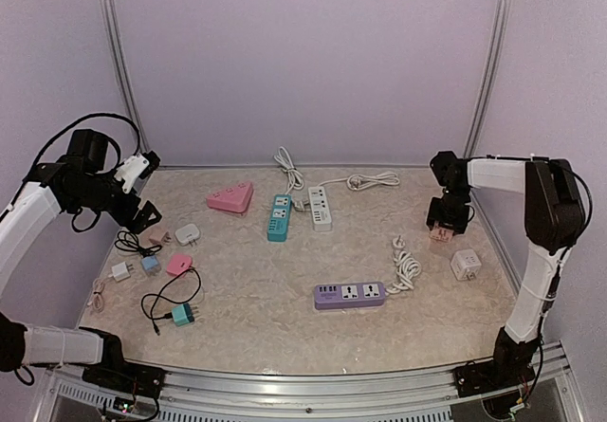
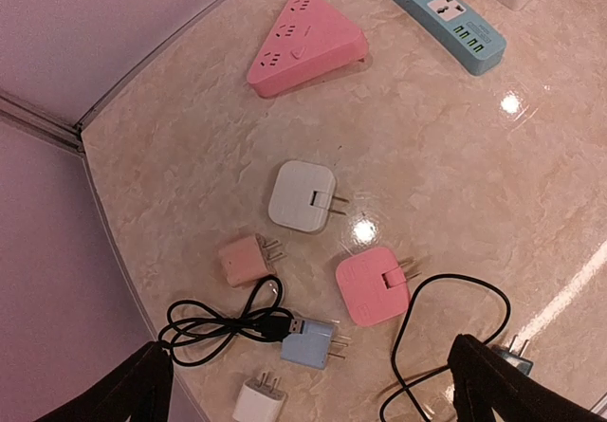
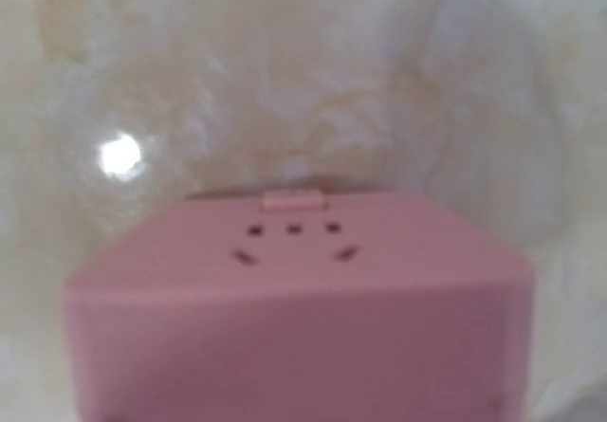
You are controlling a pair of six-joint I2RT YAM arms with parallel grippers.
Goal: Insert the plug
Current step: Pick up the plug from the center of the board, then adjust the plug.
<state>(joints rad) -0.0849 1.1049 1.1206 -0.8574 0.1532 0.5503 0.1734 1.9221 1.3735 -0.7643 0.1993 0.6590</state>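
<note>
Layout for insertion: white plug is seen at twelve o'clock of the spread left gripper, prongs toward three o'clock; pink socket is held in the right gripper.

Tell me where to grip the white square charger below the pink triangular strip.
Pinch the white charger across the two edges flanking its prongs, coming straight down. It lies flat with the prongs sticking out sideways, so leave that edge free.
</note>
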